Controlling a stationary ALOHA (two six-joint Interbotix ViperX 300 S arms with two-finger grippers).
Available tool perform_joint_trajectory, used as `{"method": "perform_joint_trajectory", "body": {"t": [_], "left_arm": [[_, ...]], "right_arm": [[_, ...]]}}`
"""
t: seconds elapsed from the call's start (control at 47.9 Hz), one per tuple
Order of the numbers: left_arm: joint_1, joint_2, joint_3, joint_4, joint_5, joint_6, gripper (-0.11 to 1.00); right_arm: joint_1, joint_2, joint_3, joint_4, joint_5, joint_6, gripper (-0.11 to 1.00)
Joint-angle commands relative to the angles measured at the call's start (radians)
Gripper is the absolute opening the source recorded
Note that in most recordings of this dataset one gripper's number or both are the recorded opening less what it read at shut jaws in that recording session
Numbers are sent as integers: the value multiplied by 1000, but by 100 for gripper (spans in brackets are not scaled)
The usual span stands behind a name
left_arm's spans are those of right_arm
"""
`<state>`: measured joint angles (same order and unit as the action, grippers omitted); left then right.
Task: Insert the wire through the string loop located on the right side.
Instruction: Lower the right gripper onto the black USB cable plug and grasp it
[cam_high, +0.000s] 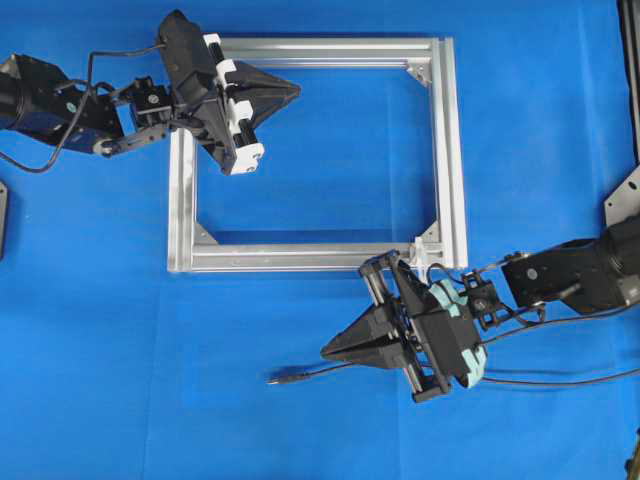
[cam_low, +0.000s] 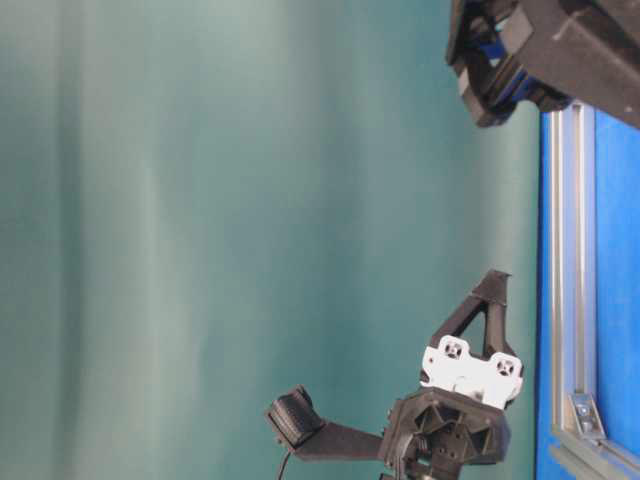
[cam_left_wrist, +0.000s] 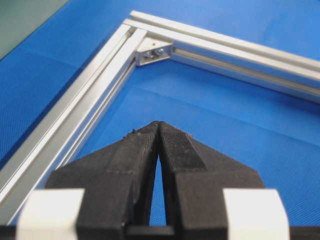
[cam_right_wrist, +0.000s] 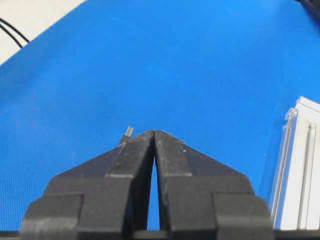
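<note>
1. Your wire (cam_high: 330, 372) lies loose on the blue desk (cam_high: 100, 380) in front of the frame (cam_high: 455, 150). Its plug tip points left, just past the right tool's nose. Nothing's holding it.
2. The string loop (cam_high: 425, 250) looks like that small white bit at the frame's near right corner, though it's too tiny to be sure. It's close behind the right tool, so your wrist could easily snag it when you swing.
3. Right tool (cam_high: 330, 350) is clenched and empty, hovering just above the wire. You'd have to open it first, or it'll just shove the plug away.
4. Left tool (cam_high: 292, 90) is also clenched on nothing, up over the frame's far left corner, well apart from everything.
5. The wire's floppy, so grab too far from the tip and it'll likely droop and miss the loop.
6. Count: one wire, one loop, one frame, two tools.
</note>
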<state>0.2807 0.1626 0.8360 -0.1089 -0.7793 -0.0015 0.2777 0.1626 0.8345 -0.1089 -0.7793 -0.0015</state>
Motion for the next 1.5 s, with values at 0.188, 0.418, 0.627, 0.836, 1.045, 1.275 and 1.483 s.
{"method": "perform_joint_trajectory", "body": {"t": [0.188,0.418,0.627,0.836,1.045,1.275,1.483], "left_arm": [[-6,-44,-8,23,-6,20,0],[-6,-44,-6,23,-8,21,0],[-6,-44,-6,23,-6,18,0],[-6,-44,-6,23,-8,12,0],[-6,-44,-8,23,-8,14,0],[-6,-44,-11,23,-8,14,0],[-6,-43,-11,23,-6,12,0]], "right_arm": [[11,-43,-20,0,26,6,-6],[14,-43,-18,2,29,26,-6],[26,-43,-20,2,29,43,2],[34,-43,-18,3,29,91,53],[48,-43,-18,29,38,94,85],[55,-12,-34,77,54,92,86],[66,69,-67,115,52,94,86]]}}
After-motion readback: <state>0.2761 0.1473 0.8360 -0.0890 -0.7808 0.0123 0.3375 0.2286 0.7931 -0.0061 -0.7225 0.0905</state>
